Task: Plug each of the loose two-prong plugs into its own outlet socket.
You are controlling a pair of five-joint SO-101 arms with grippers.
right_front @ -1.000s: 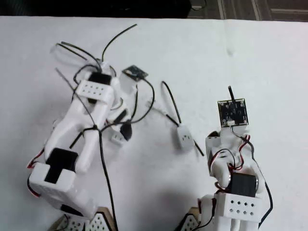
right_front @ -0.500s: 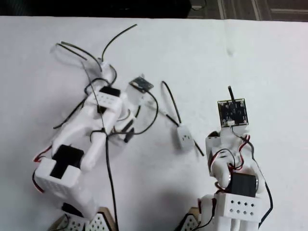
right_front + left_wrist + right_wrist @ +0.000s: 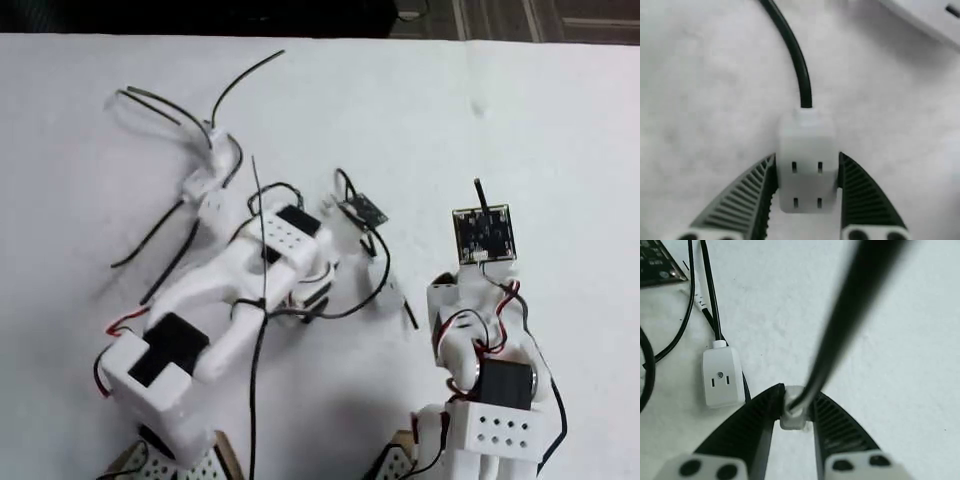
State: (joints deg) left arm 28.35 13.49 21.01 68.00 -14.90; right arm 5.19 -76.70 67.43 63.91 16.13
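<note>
My left gripper (image 3: 806,160) is shut on a white outlet socket (image 3: 805,135) with two pairs of slots and a black cord, its fingers pressed on both sides. From above, this gripper (image 3: 318,295) sits near the table's middle. A second white socket (image 3: 385,285) lies just to its right on the table, also visible beside my right gripper as the socket (image 3: 721,377). My right gripper (image 3: 795,395) is shut on a small white plug (image 3: 792,416), whose black cord (image 3: 850,315) rises away from it.
More loose black cords and a white connector (image 3: 205,190) lie at the table's back left. The left arm's camera board (image 3: 362,210) hangs over the middle socket's cord. The table's right side and far edge are bare white surface.
The left arm has swung right from the back-left cords to the table's middle, carrying its socket. The right arm has kept still.
</note>
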